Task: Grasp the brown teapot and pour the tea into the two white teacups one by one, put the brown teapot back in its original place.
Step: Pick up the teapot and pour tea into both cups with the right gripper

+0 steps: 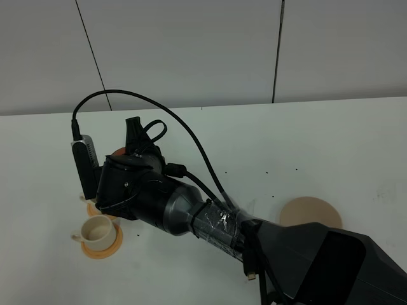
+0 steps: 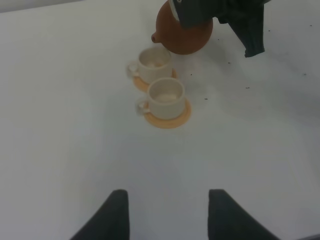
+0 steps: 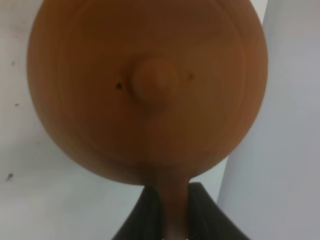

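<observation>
The brown teapot (image 2: pixel 186 31) hangs tilted above the table, its spout over the farther of the two white teacups (image 2: pixel 155 62). The nearer teacup (image 2: pixel 167 95) stands on its orange coaster (image 2: pixel 176 119). My right gripper (image 3: pixel 172 212) is shut on the teapot's handle, and the knobbed lid (image 3: pixel 155 77) fills the right wrist view. From above, the right arm hides most of the teapot (image 1: pixel 117 151) and one cup; the other cup (image 1: pixel 98 232) shows. The original place, a beige disc (image 1: pixel 310 213), lies bare at the right. My left gripper (image 2: pixel 170 220) stands open, well short of the cups.
The right arm (image 1: pixel 191 213) stretches across the white table from the lower right to the left. The far table edge meets a grey wall (image 1: pixel 203 51). Small dark specks dot the tabletop.
</observation>
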You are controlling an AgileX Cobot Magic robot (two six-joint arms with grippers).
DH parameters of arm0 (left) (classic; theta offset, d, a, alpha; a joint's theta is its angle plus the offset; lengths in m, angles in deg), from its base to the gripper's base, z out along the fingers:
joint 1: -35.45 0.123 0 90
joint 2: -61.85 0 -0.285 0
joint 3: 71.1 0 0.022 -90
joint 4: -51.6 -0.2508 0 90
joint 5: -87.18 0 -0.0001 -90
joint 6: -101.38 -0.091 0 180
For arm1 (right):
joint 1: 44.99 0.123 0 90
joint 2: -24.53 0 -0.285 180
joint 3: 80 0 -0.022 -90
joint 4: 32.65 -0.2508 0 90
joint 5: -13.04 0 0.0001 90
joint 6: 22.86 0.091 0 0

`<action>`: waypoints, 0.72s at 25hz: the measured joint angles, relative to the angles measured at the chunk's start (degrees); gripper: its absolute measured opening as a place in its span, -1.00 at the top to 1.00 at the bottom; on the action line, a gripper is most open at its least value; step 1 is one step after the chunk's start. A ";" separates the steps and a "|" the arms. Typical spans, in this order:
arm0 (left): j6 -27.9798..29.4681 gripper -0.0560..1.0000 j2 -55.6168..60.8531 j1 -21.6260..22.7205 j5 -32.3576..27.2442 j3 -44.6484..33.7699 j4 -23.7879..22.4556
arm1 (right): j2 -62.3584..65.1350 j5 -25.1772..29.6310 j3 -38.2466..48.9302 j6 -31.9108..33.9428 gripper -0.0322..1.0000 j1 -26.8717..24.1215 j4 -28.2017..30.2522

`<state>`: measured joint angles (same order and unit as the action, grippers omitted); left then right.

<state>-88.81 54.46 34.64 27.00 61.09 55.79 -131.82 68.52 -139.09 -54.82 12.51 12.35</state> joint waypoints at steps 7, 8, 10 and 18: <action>0.00 0.08 0.00 0.00 0.00 0.00 0.00 | 0.00 -0.05 0.00 -1.55 0.76 0.68 1.82; 0.00 0.08 0.00 0.00 0.00 0.00 0.00 | 0.00 -0.19 0.00 -1.59 0.76 0.76 2.21; 0.00 0.08 0.00 0.00 0.00 0.00 0.00 | 0.00 -0.60 0.00 -1.65 0.76 0.81 2.85; 0.00 0.08 0.00 0.00 0.00 0.00 0.00 | 0.00 -1.12 0.00 -1.69 0.76 0.87 5.26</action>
<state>-88.81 54.46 34.64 27.00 61.09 55.79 -131.82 67.40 -139.09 -56.51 13.39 17.61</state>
